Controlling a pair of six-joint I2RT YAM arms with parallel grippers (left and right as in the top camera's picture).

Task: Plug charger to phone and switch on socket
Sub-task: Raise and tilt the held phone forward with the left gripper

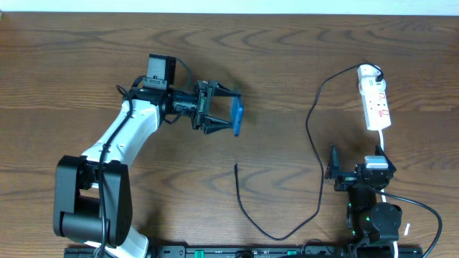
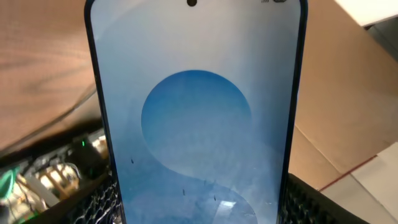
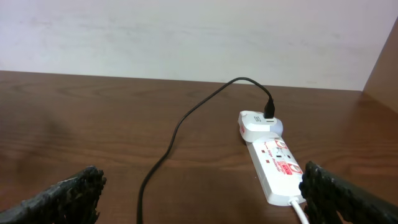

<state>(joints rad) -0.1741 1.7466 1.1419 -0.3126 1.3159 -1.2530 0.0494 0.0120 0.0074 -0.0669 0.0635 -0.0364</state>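
Observation:
My left gripper [image 1: 224, 116] is shut on the phone [image 1: 237, 116] and holds it on edge above the table's middle. The left wrist view is filled by the phone's light blue screen [image 2: 196, 118] with a round shape, between the two fingers. The charger's thin black cable [image 1: 315, 154] runs from an adapter in the socket [image 1: 375, 100] down and round to its plug tip [image 1: 236, 166], which lies on the table below the phone. My right gripper [image 1: 333, 172] is open and empty, at the front right, just short of the white socket [image 3: 277, 163] and the cable [image 3: 165, 155].
The socket's white cord [image 1: 382, 140] runs down toward the right arm's base. Thick black robot cable [image 1: 429, 209] loops at the front right. The left arm [image 1: 118, 143] lies across the left of the wooden table [image 1: 287, 57]. A pale wall [image 3: 186, 31] stands behind.

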